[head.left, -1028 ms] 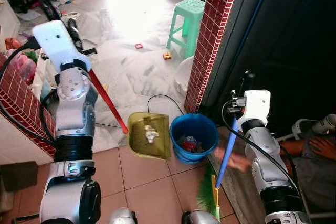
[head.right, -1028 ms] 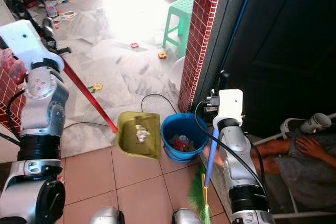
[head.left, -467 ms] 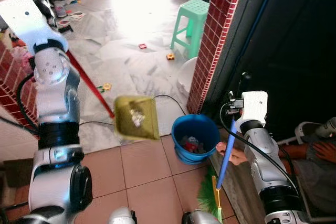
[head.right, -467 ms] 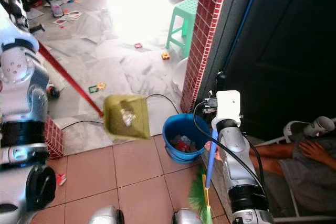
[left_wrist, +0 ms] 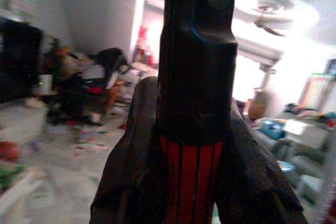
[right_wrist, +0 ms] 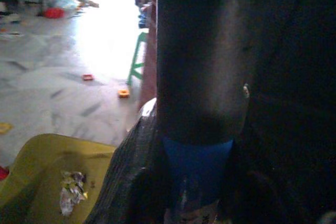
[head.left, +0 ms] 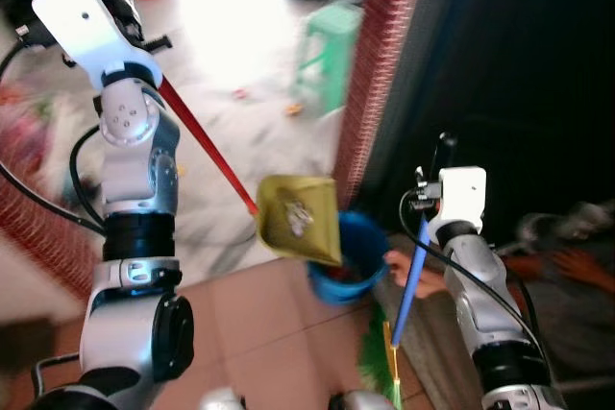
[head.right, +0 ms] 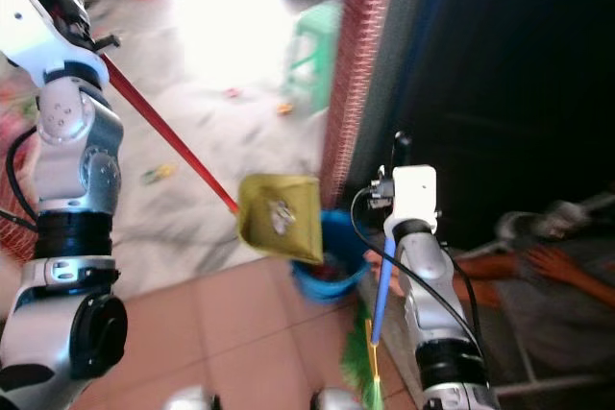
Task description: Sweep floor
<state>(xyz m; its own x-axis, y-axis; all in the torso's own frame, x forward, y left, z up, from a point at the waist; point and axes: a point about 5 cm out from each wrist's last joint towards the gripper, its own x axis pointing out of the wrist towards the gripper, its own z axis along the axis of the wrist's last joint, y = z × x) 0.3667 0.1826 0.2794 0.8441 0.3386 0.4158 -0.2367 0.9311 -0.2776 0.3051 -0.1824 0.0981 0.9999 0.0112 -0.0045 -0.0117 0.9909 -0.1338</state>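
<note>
Over the bucket: yellow dustpan (head.left: 299,219) with scraps, above blue bucket (head.left: 357,258)
Left gripper (left_wrist: 197,145): clenched on red dustpan handle (head.left: 206,147)
Right gripper (right_wrist: 195,150): grasping blue broom handle (head.left: 411,277)

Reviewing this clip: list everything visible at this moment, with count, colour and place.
dustpan: 1, yellow-green, raised on its red handle, over the bucket's left rim
litter: 1 crumpled bit, pale, in the dustpan
bucket: 1, blue, on the floor by the brick pillar
broom: 1, blue stick with green bristles, upright at the robot's right
stool: 1, green, on the grey floor behind, blurred
pillar: 1, red brick, beside the dark doorway
person: 1, seated at far right, one foot near the bucket
left gripper: shut on the red handle, arm raised high
right gripper: shut on the broom stick
</note>
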